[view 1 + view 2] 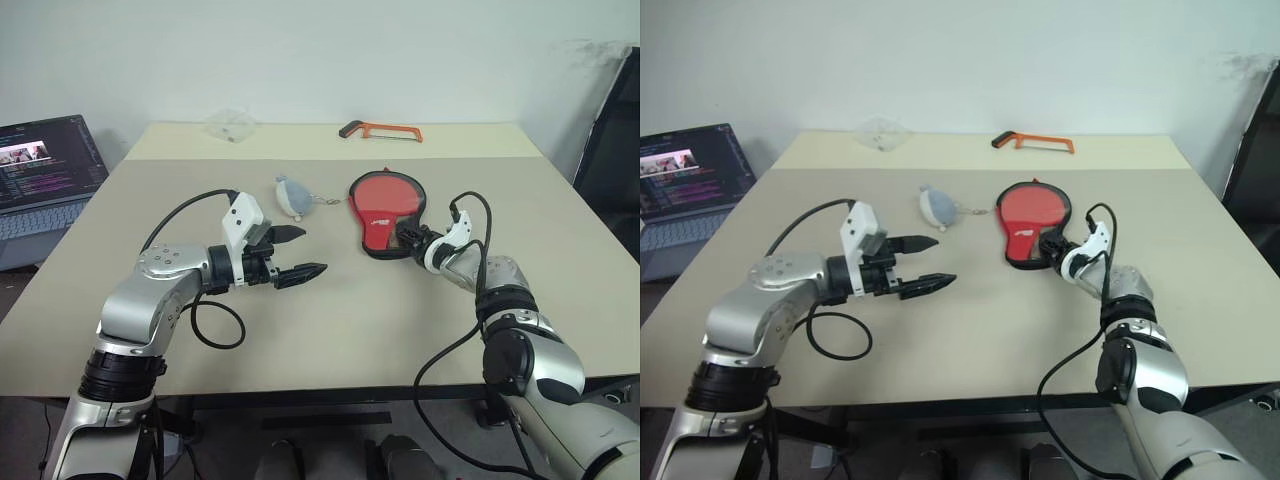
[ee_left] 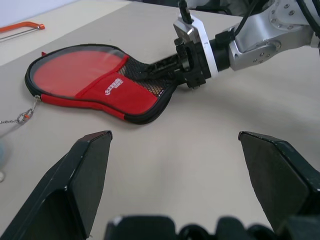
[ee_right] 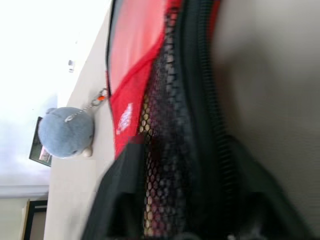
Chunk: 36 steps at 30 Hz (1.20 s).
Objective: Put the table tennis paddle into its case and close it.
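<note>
The case (image 1: 384, 212) lies flat on the beige table (image 1: 330, 320), right of centre, its clear window and red logo panel facing up and its narrow black mesh end pointing toward the robot. Red shows through the window, though whether that is the table tennis paddle itself cannot be told. The right gripper (image 1: 413, 238) is at that narrow end, and in the left wrist view its black fingers (image 2: 161, 66) are closed in on the mesh and zip edge of the case (the right wrist view has the mesh and zipper teeth lying right between them). The left gripper (image 1: 296, 253) hovers over the table left of the case and well apart from it, its two fingers spread wide with nothing between them. A small grey plush keychain (image 1: 292, 195) rests just beyond the left gripper, its chain reaching toward the round end of the case. An orange-framed hacksaw (image 1: 381, 130) lies at the far edge, and an open laptop (image 1: 45, 175) sits beside the table at the robot's left.
</note>
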### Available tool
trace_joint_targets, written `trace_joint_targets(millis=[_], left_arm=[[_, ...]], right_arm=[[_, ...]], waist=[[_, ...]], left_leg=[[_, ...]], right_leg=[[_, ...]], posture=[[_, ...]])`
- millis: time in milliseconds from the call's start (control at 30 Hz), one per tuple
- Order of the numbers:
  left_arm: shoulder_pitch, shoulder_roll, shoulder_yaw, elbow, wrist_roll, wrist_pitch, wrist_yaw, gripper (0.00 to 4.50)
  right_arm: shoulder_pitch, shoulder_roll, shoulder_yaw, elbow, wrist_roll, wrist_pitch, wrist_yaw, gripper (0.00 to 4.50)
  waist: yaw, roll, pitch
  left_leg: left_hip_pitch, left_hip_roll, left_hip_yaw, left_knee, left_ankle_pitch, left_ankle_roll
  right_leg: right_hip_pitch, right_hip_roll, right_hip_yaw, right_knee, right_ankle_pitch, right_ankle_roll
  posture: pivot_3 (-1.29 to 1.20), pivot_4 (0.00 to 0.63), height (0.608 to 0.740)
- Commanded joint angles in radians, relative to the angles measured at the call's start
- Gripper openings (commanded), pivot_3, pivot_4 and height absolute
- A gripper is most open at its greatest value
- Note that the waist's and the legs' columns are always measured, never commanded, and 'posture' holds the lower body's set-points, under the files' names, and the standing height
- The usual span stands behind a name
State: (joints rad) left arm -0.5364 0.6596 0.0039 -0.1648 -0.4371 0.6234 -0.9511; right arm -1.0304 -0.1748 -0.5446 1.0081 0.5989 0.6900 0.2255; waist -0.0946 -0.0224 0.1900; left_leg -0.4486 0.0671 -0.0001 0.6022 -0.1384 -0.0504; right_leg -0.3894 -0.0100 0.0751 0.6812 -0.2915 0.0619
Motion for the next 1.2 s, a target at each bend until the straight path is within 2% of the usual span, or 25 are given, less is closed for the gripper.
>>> trace_joint_targets(millis=[33,100,233,367,533,733,933,1200], left_arm=[[-0.017,0.007,0.008,-0.018,-0.001,-0.022,0.002,4.43],[-0.016,0.007,0.007,-0.02,-0.001,-0.021,0.002,4.43],[-0.009,0.014,0.008,-0.017,-0.001,-0.022,-0.004,4.43],[0.002,0.03,0.006,-0.018,0.0,-0.02,-0.018,4.43],[-0.001,0.04,0.003,-0.008,0.001,-0.019,-0.031,4.43],[-0.023,0.04,-0.012,0.014,0.009,-0.024,-0.049,4.43],[-0.04,0.04,-0.033,0.041,0.019,-0.036,-0.072,4.43],[-0.07,0.044,-0.055,0.067,0.028,-0.04,-0.105,4.43]], right_arm=[[-0.002,0.024,0.032,0.004,-0.01,0.031,0.015,0.56],[0.015,0.033,0.059,-0.042,-0.007,0.089,0.032,0.02],[0.097,0.061,0.145,-0.219,0.012,0.264,0.075,0.02],[0.277,0.088,0.254,-0.548,0.076,0.499,0.089,0.02],[0.44,0.095,0.254,-0.835,0.148,0.68,0.046,0.02],[0.554,0.13,0.186,-1.097,0.212,0.88,-0.019,0.02],[0.744,0.136,0.221,-1.301,0.36,0.924,-0.096,0.02],[0.896,0.104,0.273,-1.395,0.525,0.924,-0.188,0.02]], waist=[[0.0,0.0,0.0],[0.0,-0.001,-0.001],[0.0,-0.001,-0.001],[0.003,-0.002,-0.002],[0.008,-0.003,-0.002],[0.011,-0.003,-0.002],[0.015,-0.004,-0.003],[0.015,-0.009,-0.007]], left_leg=[[0.0,0.0,0.0,0.0,0.0,0.0],[0.001,0.0,0.0,0.0,0.0,0.0],[0.001,0.0,0.0,0.0,0.0,0.0],[0.001,0.001,-0.001,-0.007,0.0,0.0],[0.001,0.004,-0.003,-0.011,-0.002,-0.001],[0.001,0.006,-0.003,-0.011,-0.004,-0.002],[0.001,0.006,-0.003,-0.011,-0.005,-0.003],[0.001,0.007,-0.003,-0.011,-0.005,-0.003]], right_leg=[[0.0,0.0,0.0,0.0,0.0,0.0],[0.001,0.0,0.0,0.0,0.0,0.0],[0.0,0.0,0.0,0.0,0.0,0.0],[-0.001,0.001,-0.001,0.0,-0.002,-0.004],[-0.001,0.003,-0.005,0.0,-0.006,-0.014],[-0.001,0.005,-0.005,0.0,-0.008,-0.015],[-0.001,0.005,-0.005,0.0,-0.009,-0.014],[-0.001,0.006,-0.006,0.0,-0.01,-0.014]], posture=[[0.0,0.15,0.74],[0.0,0.15,0.74],[0.0,0.15,0.74],[0.0,0.15,0.74],[0.0,0.15,0.74],[0.0,0.15,0.74],[0.0,0.15,0.74],[0.0,0.15,0.74]])
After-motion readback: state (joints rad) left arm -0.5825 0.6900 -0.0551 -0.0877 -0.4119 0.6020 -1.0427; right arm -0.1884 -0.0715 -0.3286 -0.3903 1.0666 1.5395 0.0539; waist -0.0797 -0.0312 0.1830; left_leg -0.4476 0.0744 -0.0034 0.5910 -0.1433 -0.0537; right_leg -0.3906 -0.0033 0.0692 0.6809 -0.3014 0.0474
